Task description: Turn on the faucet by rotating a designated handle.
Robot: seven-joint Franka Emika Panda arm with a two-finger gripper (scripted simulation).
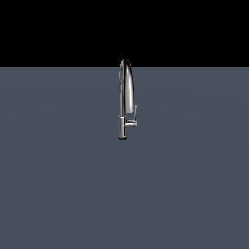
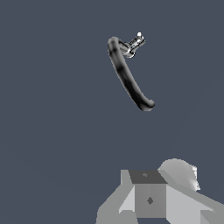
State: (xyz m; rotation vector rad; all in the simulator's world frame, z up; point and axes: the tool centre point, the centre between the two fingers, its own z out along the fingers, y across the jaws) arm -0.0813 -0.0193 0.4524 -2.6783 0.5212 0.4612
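Observation:
The chrome faucet (image 1: 122,99) stands upright on the flat grey surface, its arched spout rising high above a short cylindrical base. The handle (image 1: 134,115) is a thin lever on a short stub, jutting from the lower body toward the exterior view's right and pointing upward. From above, the wrist view shows the faucet (image 2: 127,76) as a dark curved spout, with the handle (image 2: 136,41) bright at its far end. Grey parts of my gripper (image 2: 149,200) fill the edge of the wrist view, well apart from the faucet. Its fingertips are not clear. The arm is absent from the exterior view.
A plain grey-blue floor (image 1: 58,185) stretches all around the faucet. Black background lies beyond its far edge.

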